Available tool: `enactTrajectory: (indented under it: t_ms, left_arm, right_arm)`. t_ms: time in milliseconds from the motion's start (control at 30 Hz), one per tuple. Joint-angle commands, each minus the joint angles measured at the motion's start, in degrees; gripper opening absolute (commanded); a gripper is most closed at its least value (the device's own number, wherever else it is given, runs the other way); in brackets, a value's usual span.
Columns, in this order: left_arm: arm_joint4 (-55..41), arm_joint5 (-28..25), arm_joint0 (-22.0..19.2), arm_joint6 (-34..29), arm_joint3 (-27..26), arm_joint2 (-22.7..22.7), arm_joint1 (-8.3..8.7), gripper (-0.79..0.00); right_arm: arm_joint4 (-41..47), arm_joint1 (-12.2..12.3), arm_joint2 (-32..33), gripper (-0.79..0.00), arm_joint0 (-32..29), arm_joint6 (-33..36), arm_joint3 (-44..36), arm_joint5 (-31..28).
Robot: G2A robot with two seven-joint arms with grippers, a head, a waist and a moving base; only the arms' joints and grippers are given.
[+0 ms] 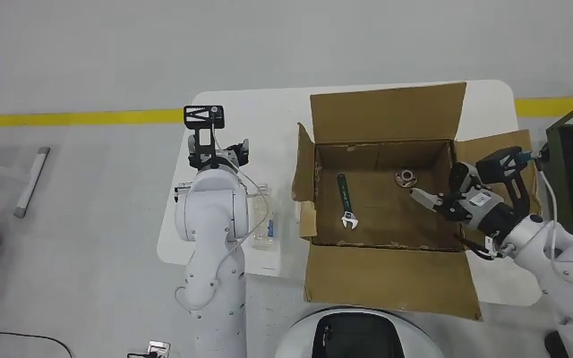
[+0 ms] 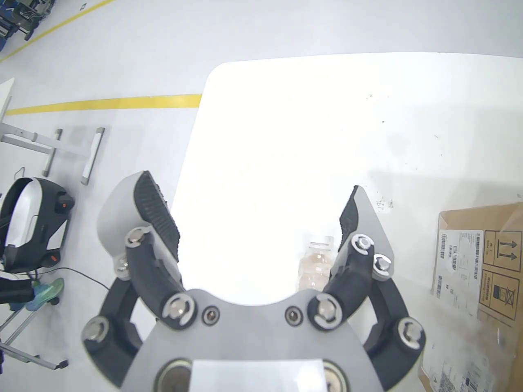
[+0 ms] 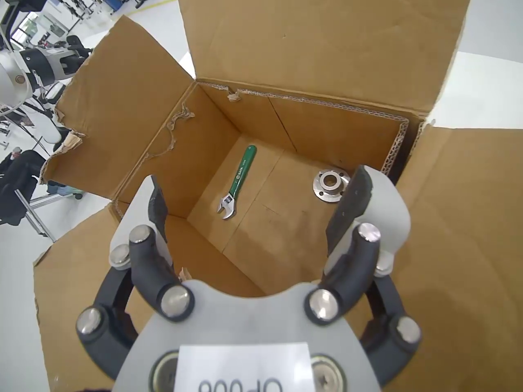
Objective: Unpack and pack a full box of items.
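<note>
Cardboard box (image 1: 389,268) on counter (image 1: 260,116), flaps open. On box floor: green-handled wrench (image 1: 346,203) and metal flange (image 1: 405,177), well apart. Right pincer (image 3: 257,177) spread wide, empty, at box's right rim. Left pincer (image 2: 249,183) spread wide, empty, over counter; clear bottle (image 2: 312,265) just beside it.

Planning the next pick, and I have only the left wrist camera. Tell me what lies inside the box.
Observer: A wrench and a metal ring lie apart on the floor of the box.
Operator: Give me the right gripper's position.
Observer: The right gripper hangs open and empty over the box opening, nearer the ring than the wrench.
Operator: Report the flaps.
Observer: All four flaps are open; none covers the opening.
</note>
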Motion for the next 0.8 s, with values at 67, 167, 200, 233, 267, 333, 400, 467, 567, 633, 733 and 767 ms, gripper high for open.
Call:
enactTrajectory:
  t_ms: [67, 167, 200, 233, 267, 333, 400, 467, 567, 633, 733, 767]
  left_arm:
    - [0.0, -0.01, 0.0, 0.0, 0.0, 0.0, 0.0, 0.0]
    - [0.0, -0.01, 0.0, 0.0, 0.0, 0.0, 0.0, 0.0]
    - [0.0, -0.01, 0.0, 0.0, 0.0, 0.0, 0.0, 0.0]
    - [0.0, -0.01, 0.0, 0.0, 0.0, 0.0, 0.0, 0.0]
    - [0.0, -0.01, 0.0, 0.0, 0.0, 0.0, 0.0, 0.0]
    - [0.0, -0.01, 0.0, 0.0, 0.0, 0.0, 0.0, 0.0]
    - [0.0, -0.01, 0.0, 0.0, 0.0, 0.0, 0.0, 0.0]
    - [0.0, -0.01, 0.0, 0.0, 0.0, 0.0, 0.0, 0.0]
    - [0.0, -0.01, 0.0, 0.0, 0.0, 0.0, 0.0, 0.0]
    - [0.0, -0.01, 0.0, 0.0, 0.0, 0.0, 0.0, 0.0]
    - [0.0, -0.01, 0.0, 0.0, 0.0, 0.0, 0.0, 0.0]
    - [0.0, -0.01, 0.0, 0.0, 0.0, 0.0, 0.0, 0.0]
  right_arm:
    - [-0.67, 0.03, -0.1, 0.0, -0.06, 0.07, 0.14, -0.14]
    - [-3.8, 0.26, -1.86, 0.0, 1.91, 1.81, 1.87, -1.7]
    - [-4.23, 0.31, -2.66, 0.0, 3.02, 2.93, 2.52, -1.48]
    - [-5.88, 0.44, -3.67, 0.0, 4.22, 4.81, 2.67, -2.05]
    - [-7.3, 0.54, -4.77, 0.0, 5.5, 6.45, 2.87, -2.2]
    - [-8.03, 0.51, -7.42, 0.0, 7.94, 8.54, 3.12, -1.3]
    - [-9.72, 0.49, -10.5, 0.0, 10.37, 11.73, 3.61, 0.1]
    - [-12.04, 0.38, -14.03, 0.0, 13.44, 14.36, 3.99, 1.34]
    - [-15.13, -0.11, -19.05, 0.0, 18.1, 16.32, 6.48, 6.05]
    - [-18.38, -0.53, -22.2, 0.0, 20.7, 17.63, 8.93, 10.98]
    - [-20.36, -1.36, -27.11, 0.0, 24.76, 18.0, 12.98, 15.42]
    - [-20.89, -1.65, -28.77, 0.0, 25.84, 18.21, 14.02, 16.29]
